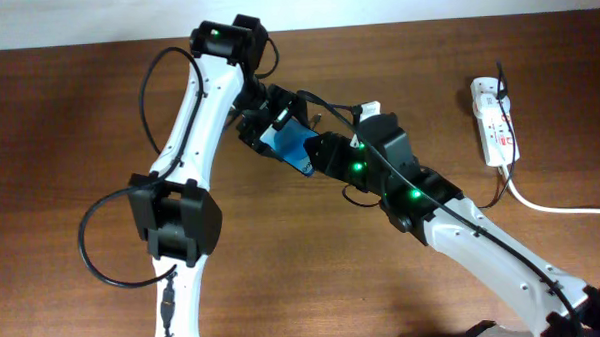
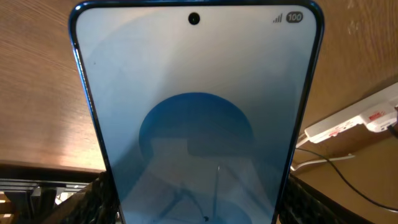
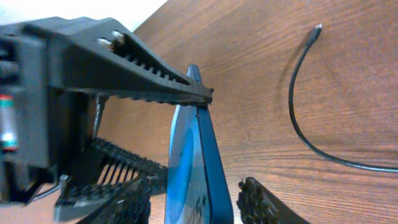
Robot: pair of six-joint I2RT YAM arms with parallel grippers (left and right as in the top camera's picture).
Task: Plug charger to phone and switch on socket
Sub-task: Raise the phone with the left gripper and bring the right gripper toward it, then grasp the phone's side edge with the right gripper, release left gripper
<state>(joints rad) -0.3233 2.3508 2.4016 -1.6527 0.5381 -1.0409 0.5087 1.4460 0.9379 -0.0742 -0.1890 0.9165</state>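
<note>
Left gripper [image 1: 268, 125]: clamped on the phone, its jaws set wide across the phone's width; in the left wrist view a ribbed finger [image 2: 102, 199] stands at each lower corner of the screen.
Right gripper [image 1: 317, 153]: jaws apart, one on either side of the phone's thin edge; in its own wrist view a narrow gap shows at each finger [image 3: 267, 202], and I cannot tell whether either pad touches.
Phone [image 1: 294, 149]: mid-table between the two grippers, blue screen lit with a darker rounded shape, seen edge-on from the right wrist.
Charger [image 3: 295, 118]: thin black cable lying in a curve on the wood, just to the side of the phone and not touching it.
Plug tip [image 3: 317, 30]: free end of the charger, resting on the wood, apart from the phone.
Socket [image 1: 496, 122]: white strip with red markings, near the right far edge, well apart from the phone.
White cord [image 1: 562, 207]: thick, running from the socket off the right edge.
Table [image 1: 78, 106]: dark brown wood grain.
</note>
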